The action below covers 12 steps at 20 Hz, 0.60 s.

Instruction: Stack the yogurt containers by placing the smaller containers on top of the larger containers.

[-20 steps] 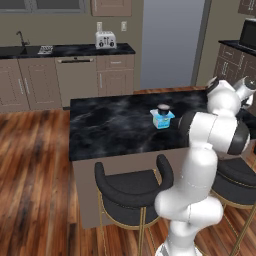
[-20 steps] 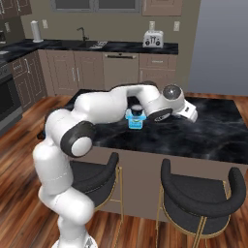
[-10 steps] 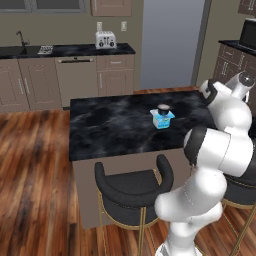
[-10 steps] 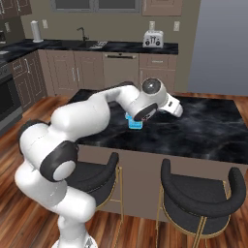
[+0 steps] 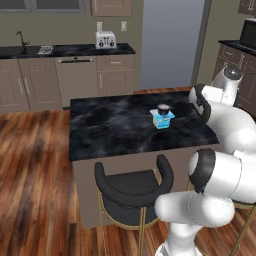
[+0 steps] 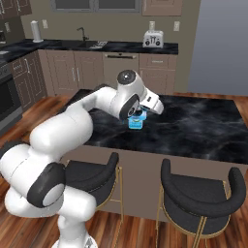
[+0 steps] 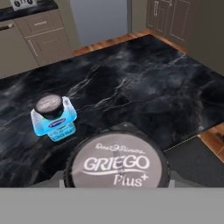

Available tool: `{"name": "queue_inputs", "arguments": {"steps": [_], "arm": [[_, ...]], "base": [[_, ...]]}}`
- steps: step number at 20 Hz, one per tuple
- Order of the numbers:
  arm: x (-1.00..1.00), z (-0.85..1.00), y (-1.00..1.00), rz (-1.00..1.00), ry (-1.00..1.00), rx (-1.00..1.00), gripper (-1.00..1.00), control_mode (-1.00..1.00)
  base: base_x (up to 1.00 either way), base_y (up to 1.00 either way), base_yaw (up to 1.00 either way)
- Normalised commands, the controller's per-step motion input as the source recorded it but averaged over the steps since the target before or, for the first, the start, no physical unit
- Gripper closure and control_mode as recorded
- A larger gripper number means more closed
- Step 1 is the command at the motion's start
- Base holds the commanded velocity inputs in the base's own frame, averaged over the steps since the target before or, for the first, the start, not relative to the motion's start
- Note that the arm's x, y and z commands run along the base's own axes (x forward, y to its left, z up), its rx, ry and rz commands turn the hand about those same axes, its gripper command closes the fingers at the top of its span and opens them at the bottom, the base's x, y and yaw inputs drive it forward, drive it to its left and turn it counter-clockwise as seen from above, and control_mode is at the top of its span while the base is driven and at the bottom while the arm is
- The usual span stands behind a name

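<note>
The blue tub (image 5: 162, 120) stands upright on the black marble island counter (image 5: 110, 125), right of the middle and well in from every edge. A small dark cup (image 5: 163, 107) with a paler round top sits on the tub, centred and level, touching its white rim. From the hand camera the same pair shows to the left: the tub (image 7: 56, 124) with its brighter label facing forward and the small dark cup (image 7: 49, 105) on top of it.

A second cup, the grey-lidded cup (image 7: 117, 164), sits right in front of the hand camera, low in the picture. Its flat round lid reads "GRIEGO Plus+" and faces the lens. It is held in the gripper, off the counter. The fingertips show on both sides of this cup, and the hand is clamped on it.

In the right base view the gripper (image 6: 141, 111) hangs over the counter at the end of the bent white arm, and it overlaps the tub (image 6: 135, 122) in the line of sight.

Two dark stools with gold legs (image 6: 193, 193) stand at the near side of the island. A toaster (image 5: 103, 39) sits on the back counter, and the floor (image 5: 35, 150) is reddish wood
</note>
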Motion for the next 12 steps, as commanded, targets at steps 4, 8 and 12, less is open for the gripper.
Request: {"name": "queue_inputs", "arguments": {"steps": [4,8,12], "arm": [[-0.04,0.04,0.49,0.00,0.07,0.00,1.00,-1.00],[0.13,0.00,0.33,0.01,0.04,0.00,1.00,-1.00],[0.34,0.00,0.26,0.05,0.01,0.00,1.00,-1.00]], "base": [[0.00,0.00,0.00],[0.00,0.00,0.00],[0.00,0.00,0.00]]}}
